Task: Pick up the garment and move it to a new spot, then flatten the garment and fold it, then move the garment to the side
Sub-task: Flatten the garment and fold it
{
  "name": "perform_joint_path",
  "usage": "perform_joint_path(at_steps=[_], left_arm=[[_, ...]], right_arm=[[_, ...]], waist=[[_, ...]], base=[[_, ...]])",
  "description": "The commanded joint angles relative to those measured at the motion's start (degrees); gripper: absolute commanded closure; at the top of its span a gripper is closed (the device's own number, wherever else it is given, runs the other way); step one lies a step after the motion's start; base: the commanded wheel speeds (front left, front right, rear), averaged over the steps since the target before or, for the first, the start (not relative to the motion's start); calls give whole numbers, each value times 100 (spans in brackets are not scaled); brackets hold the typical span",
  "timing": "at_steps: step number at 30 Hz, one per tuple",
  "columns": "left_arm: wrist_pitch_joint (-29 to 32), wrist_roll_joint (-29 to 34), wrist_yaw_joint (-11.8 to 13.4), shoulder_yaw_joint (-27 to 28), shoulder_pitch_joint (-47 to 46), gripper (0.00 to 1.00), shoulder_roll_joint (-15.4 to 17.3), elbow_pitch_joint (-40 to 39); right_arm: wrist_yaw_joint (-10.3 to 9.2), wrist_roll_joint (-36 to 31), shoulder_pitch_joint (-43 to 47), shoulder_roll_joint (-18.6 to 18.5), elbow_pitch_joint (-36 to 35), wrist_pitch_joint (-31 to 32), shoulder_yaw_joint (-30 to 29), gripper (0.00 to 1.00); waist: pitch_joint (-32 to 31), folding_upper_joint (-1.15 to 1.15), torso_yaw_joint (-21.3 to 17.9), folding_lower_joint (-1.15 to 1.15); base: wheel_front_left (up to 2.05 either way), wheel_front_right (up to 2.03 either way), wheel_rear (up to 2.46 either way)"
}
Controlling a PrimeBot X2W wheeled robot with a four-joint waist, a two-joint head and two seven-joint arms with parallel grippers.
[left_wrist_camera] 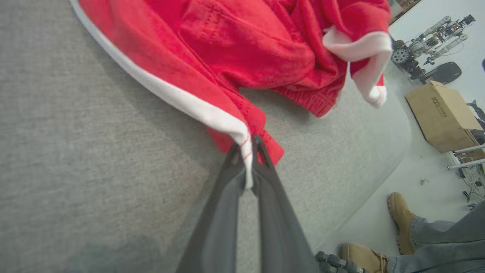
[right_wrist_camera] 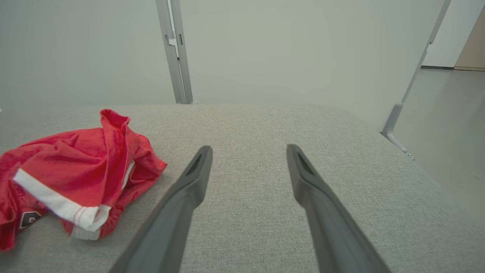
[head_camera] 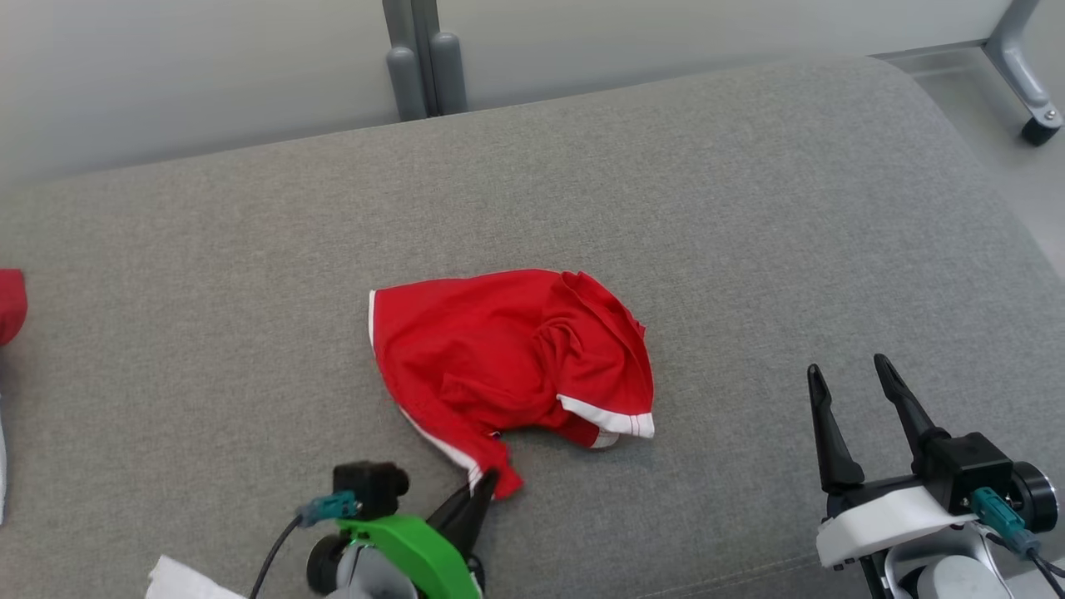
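Now the red garment [head_camera: 507, 358] lies bunched up near the middle of the gray padded bench [head_camera: 749, 208], a bit closer to the front edge than to the back edge. It has white bands along its hems. One corner of it reaches out toward the front edge, and the left gripper [head_camera: 484, 489] is pinched tight on that corner. In the left wrist view its two dark fingers [left_wrist_camera: 223, 212] are pressed together, with a strip of white band and some red cloth caught between the tips. The rest of the garment lies on the bench in soft folds.

The right gripper [head_camera: 849, 366] is near the front right corner of the bench, well apart from the garment. Its two fingers stand wide apart with nothing between them, and they point toward the back edge.

At the left edge of the bench a bit of another red cloth [head_camera: 10, 304] peeks in. Something white [head_camera: 187, 578] sits by the front edge, just beside the left arm. Behind the back edge a gray post [head_camera: 424, 58] stands in front of a pale wall. On the floor past the bench, the left wrist view shows a brown cardboard box [left_wrist_camera: 439, 115] and a person's tan boots [left_wrist_camera: 399, 216].
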Motion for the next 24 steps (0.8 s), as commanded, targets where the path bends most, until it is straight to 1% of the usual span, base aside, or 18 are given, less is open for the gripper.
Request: perform_joint_path(at_steps=[1, 6, 8, 11, 14, 18, 23, 24], left_arm=[[72, -80, -16, -161, -214, 100, 53, -244], [349, -210, -16, -696, -797, 100, 52, -1028], [467, -210, -16, -850, -1080, 100, -44, -1214], [632, -246, -15, -938, -1596, 100, -219, -1289], [696, -297, -13, -849, -2157, 100, -415, -1120], [638, -89, 84, -829, -2908, 100, -591, -673], [530, 206, 135, -1189, -3603, 100, -694, 119], [530, 206, 135, -1189, -3603, 100, -694, 119]], right_arm=[[-4, -4, -67, 20, -11, -19, 14, 0], [-4, 15, -173, 58, -2, -19, 83, 0], [-4, 31, -229, 84, 19, -19, 129, 0], [-4, 60, -344, 126, 33, -19, 208, 0], [-4, 93, -458, 183, 54, -19, 299, 0], [-4, 152, -591, 229, 95, -19, 393, 0], [-4, 229, -696, 260, 140, -19, 488, 0], [-4, 229, -696, 260, 140, -19, 488, 0]], waist=[[56, 0, -82, 0], [150, 0, -285, 0], [198, 0, -409, 0], [319, 0, -626, 0], [457, 0, -869, 0], [651, 0, -1190, 0], [881, 0, -1517, 0], [881, 0, -1517, 0]], base=[[0, 0, 0], [0, 0, 0], [0, 0, 0], [0, 0, 0], [0, 0, 0], [0, 0, 0], [0, 0, 0], [0, 0, 0]])
